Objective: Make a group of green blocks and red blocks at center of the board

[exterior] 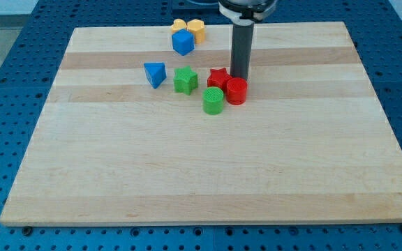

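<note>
My tip stands just above the red cylinder and right of the red star, touching or nearly touching both. The green cylinder sits just left of and below the red cylinder, close against it. The green star lies a little left of the red star, with a small gap. All of these sit in the upper middle of the wooden board.
A blue triangular block lies left of the green star. Near the view's top edge a blue cube sits against two yellow blocks. The arm's dark rod rises from the tip toward the view's top.
</note>
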Motion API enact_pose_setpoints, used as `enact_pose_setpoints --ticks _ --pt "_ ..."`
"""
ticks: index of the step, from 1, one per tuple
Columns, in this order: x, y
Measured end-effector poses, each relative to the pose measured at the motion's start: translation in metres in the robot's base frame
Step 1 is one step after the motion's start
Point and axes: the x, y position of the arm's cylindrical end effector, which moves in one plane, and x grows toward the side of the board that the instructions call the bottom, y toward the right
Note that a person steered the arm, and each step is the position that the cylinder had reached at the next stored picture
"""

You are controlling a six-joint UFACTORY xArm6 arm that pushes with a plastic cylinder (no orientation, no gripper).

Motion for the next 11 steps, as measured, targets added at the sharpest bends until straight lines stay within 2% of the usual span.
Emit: enact_pose_setpoints --ticks 1,2,3,6,8,9,11 --pt "0.0 0.04" --pt "0.004 0.103" --pt "0.038 0.095" --pt "0.052 -0.033" --pt "0.1 -0.031" --pt "0.112 -0.049" --pt "0.094 -0.094"
